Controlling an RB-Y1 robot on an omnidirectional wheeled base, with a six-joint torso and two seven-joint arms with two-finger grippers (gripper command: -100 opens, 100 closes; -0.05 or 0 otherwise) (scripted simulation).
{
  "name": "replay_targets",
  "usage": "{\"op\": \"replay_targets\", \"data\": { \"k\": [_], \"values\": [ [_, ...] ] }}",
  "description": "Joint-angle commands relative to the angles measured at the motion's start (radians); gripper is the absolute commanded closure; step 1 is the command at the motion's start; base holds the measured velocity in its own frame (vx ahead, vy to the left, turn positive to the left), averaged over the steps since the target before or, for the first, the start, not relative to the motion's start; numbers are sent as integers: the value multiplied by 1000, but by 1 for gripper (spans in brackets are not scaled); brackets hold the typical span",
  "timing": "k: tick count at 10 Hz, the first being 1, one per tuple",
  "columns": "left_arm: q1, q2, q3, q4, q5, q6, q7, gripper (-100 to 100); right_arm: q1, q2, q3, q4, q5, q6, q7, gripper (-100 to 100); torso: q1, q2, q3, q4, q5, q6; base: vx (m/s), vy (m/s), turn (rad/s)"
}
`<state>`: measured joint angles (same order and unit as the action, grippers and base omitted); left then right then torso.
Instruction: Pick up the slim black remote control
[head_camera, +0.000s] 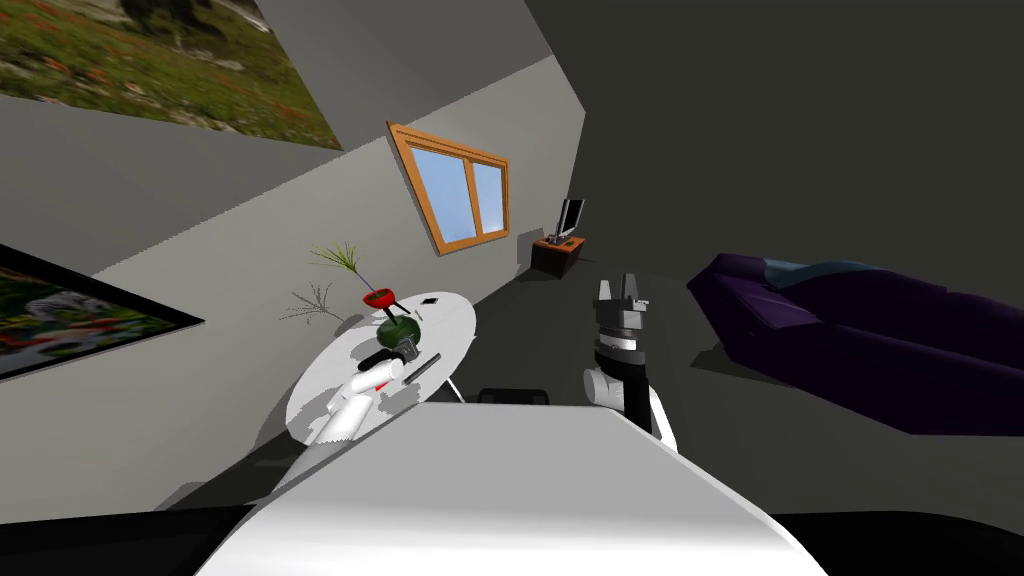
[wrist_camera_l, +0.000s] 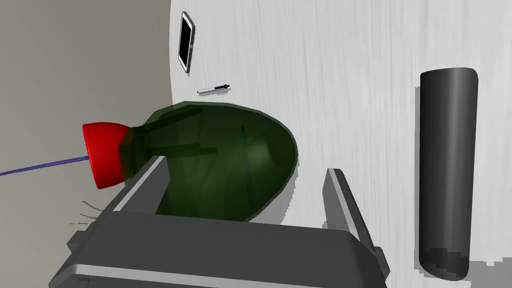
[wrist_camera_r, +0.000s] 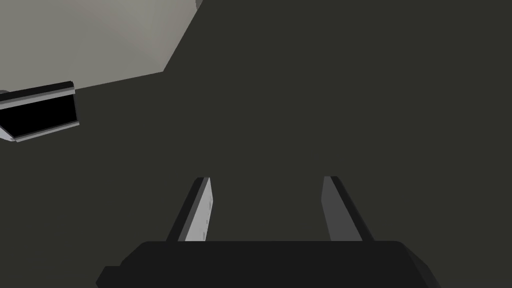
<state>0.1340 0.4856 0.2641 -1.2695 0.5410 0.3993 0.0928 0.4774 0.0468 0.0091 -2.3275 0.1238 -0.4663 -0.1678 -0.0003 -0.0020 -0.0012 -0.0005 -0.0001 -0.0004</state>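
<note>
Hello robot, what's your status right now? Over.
Left gripper open over white table; right gripper open above floor. Black remote untouched, beside left gripper. Green vase straight ahead, in the way.

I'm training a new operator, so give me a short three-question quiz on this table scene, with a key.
1. True or false: the left gripper is shut on the remote.
2. Fill in: the green vase has a neck coloured ____.
3. What lies nearest the phone on the table? A pen, B remote, C vase.
Key: 1 false: it stands open, and the remote lies on the table beside it. 2 red. 3 A.
</note>
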Motion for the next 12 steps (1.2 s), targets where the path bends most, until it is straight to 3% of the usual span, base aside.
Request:
{"op": "replay_targets", "data": {
  "k": [1, 2, 3, 4, 5, 6, 7, 9, 11, 12],
  "values": [
    [-8, 11, 0, 31, 18, 25, 0, -100, 0, 0, 0, 0, 0, 0, 0, 0, 0, 0, 0, 0, 0, 0, 28, 2, -39],
    [-21, 25, 1, 75, 43, 59, 1, -100, 0, 0, 0, 0, 0, 0, 0, 0, 0, 0, 0, 0, 0, 0, 31, 0, -84],
    [-21, 25, 1, 85, 43, 59, 1, -100, 0, 0, 0, 0, 0, 0, 0, 0, 0, 0, 0, 0, 0, 0, 26, 3, -49],
    [-33, 37, 1, 139, 67, 92, 2, -100, 0, 0, 0, 0, 0, 0, 0, 0, 0, 0, 0, 0, 0, 0, 31, 4, -96],
    [-33, 37, 1, 139, 67, 92, 2, -100, 0, 0, 0, 0, 0, 0, 0, 0, 0, 0, 0, 0, 0, 0, 26, 6, -34],
    [-44, 48, -1, 190, 89, 123, 4, -100, 0, 0, 0, 0, 0, 0, 0, 0, 0, 1, 0, 0, 0, 0, 33, 5, -63],
    [-44, 48, -1, 191, 89, 123, 4, -100, 0, 0, 0, 0, 0, 0, 0, 0, 0, 0, 0, 0, 0, 0, 26, 7, -46],
    [-54, 57, -4, 243, 110, 153, 7, -100, 0, 0, 0, 0, 0, 0, 0, 0, 0, 0, 0, 0, 0, 0, 26, 6, -69],
    [-72, 74, -13, 334, 149, 207, 13, -100, 0, 0, 0, 0, 0, 0, 0, 0, 0, 0, 0, 0, 0, 0, 30, 8, -84],
    [-72, 74, -13, 342, 149, 207, 13, -100, 0, 0, 0, 0, 0, 0, 0, 0, 0, 0, 0, 0, 0, 0, 29, 10, -52]
  ]
}}
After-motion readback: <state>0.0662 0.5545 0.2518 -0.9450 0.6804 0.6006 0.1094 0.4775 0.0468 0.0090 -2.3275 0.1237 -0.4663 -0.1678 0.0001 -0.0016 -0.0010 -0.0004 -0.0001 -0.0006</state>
